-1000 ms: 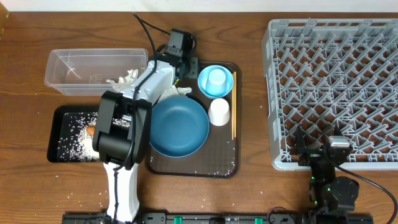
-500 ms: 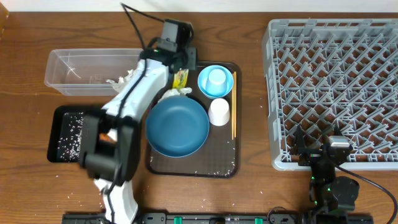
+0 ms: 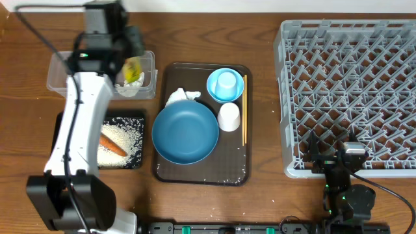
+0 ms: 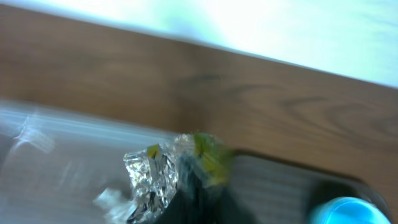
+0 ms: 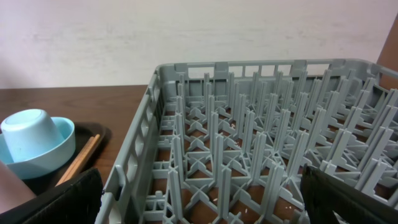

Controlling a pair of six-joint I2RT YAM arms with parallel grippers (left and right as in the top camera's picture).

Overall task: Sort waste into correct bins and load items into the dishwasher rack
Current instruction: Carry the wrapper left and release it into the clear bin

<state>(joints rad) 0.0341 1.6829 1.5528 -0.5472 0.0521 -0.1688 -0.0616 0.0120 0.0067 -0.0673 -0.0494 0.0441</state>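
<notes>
Overhead, left gripper (image 3: 130, 62) pinches the snack wrapper (image 3: 134, 69) above the clear tub (image 3: 55, 79), at ten o'clock.
Right gripper (image 5: 199, 202) rests at five o'clock, fingers wide apart, empty.

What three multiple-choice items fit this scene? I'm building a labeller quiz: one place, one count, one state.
1. The carrot lies in: A the black tray; B the clear tub; C the rack.
2. Cups in view: A one; B two; C four.
3. The light-blue cup is: A upright; B upside down in the bowl; C on its side.
Key: A, orange shows against black; B, the light-blue cup and the white cup; B, its closed base faces up.
</notes>
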